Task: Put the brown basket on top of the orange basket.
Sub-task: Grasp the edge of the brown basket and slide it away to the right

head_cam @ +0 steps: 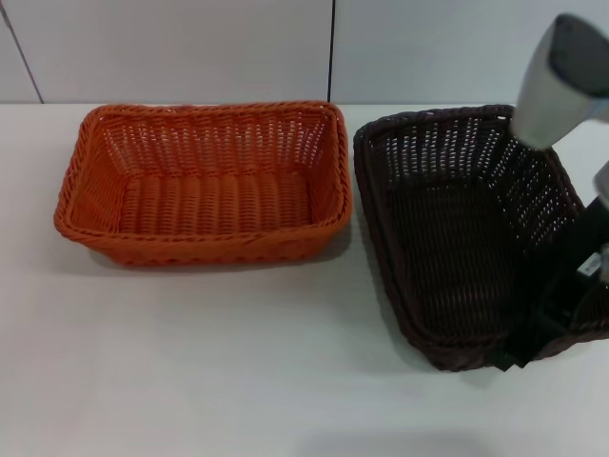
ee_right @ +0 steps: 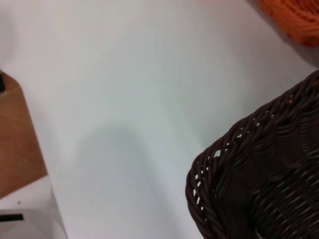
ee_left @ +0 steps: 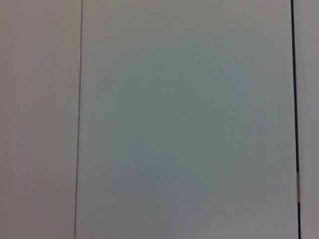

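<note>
The orange basket (head_cam: 205,181) sits on the white table at the left, open side up and holding nothing. Beside it on the right stands the brown basket (head_cam: 457,228), turned slightly, with a narrow gap between the two. My right gripper (head_cam: 535,331) is down at the brown basket's near right rim, its dark body overlapping the rim. The right wrist view shows one corner of the brown basket (ee_right: 259,174) over the table and a bit of the orange basket (ee_right: 294,17) farther off. My left gripper is out of view; its wrist camera sees only a pale panelled wall.
The white table (head_cam: 238,362) has bare surface in front of both baskets. A pale wall (head_cam: 190,48) runs close behind them. In the right wrist view, the table's edge (ee_right: 42,164) borders a wooden surface (ee_right: 15,144).
</note>
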